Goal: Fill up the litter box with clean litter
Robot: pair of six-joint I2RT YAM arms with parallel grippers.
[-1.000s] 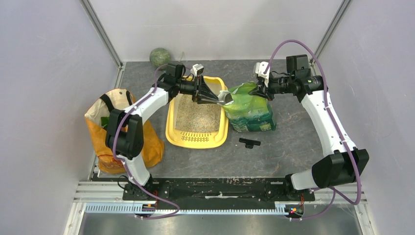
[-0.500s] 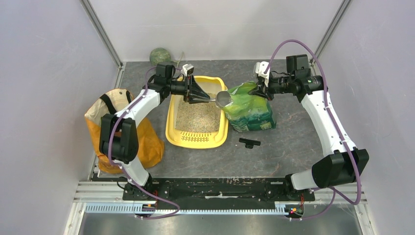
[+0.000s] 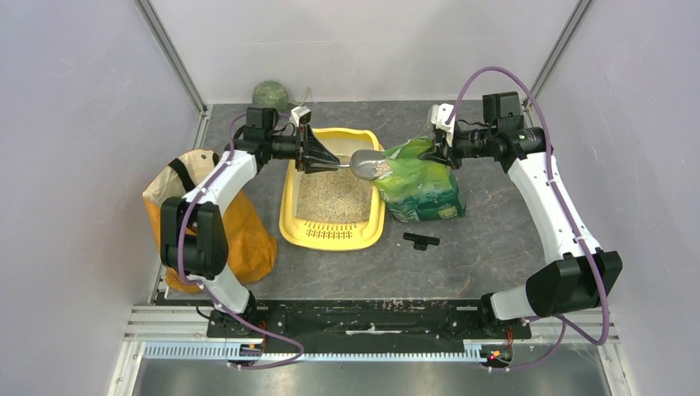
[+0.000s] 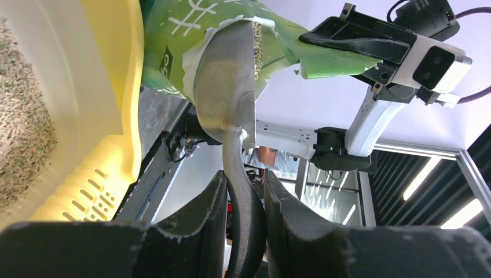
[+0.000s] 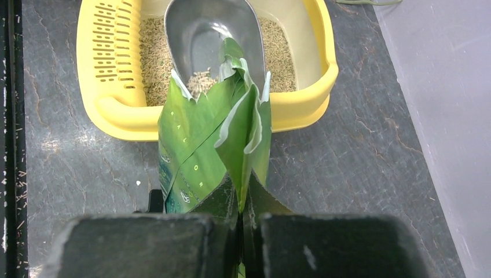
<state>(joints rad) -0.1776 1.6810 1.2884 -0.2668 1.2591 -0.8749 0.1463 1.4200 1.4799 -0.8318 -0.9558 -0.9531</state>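
Some beige litter in yellow litter box; left pincer tight on scoop, right pincer tight on bag

Pale walls, dark veined tabletop

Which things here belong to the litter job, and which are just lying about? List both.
In use: litter box, clean litter, grey scoop in left claw, green bag in right claw.
Lying about: orange shopping bag, green ball, small black piece.
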